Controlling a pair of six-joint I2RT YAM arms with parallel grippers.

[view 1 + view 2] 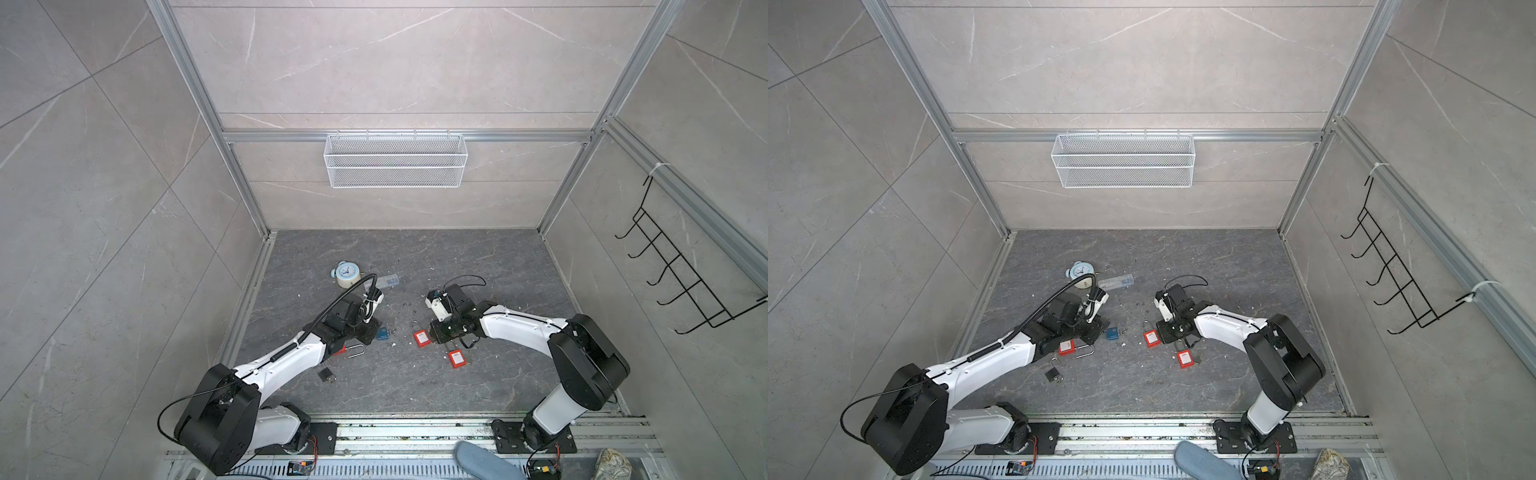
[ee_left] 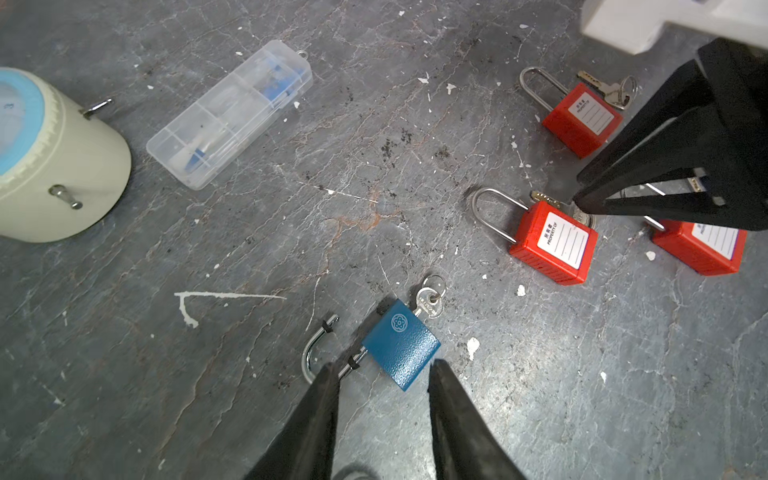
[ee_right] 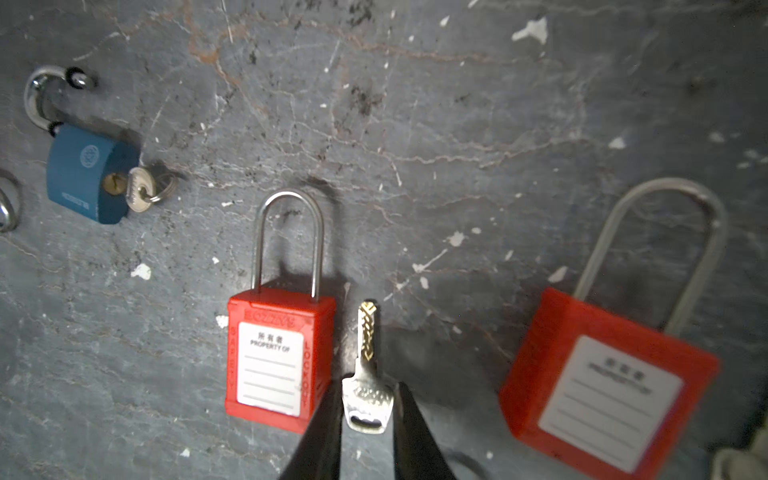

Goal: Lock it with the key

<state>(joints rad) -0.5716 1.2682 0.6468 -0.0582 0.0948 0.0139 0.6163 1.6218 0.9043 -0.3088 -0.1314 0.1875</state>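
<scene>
A silver key (image 3: 368, 374) lies on the floor beside a red padlock (image 3: 280, 357) whose shackle is closed. My right gripper (image 3: 368, 390) is open, its fingers standing on either side of the key's head. In both top views this gripper (image 1: 433, 338) hangs right next to the red padlock (image 1: 422, 338). A blue padlock (image 2: 401, 347) lies with its shackle (image 2: 316, 353) sprung open and a key (image 2: 430, 305) in its keyhole. My left gripper (image 2: 386, 368) is open just short of it, holding nothing.
Two more red padlocks (image 2: 582, 118) (image 2: 702, 249) lie nearby, one with a key bunch (image 2: 611, 89). A small black padlock (image 1: 327, 376) lies by the left arm. A clock (image 2: 50, 158) and a clear plastic box (image 2: 230, 112) lie further back. A wire basket (image 1: 395, 160) hangs on the back wall.
</scene>
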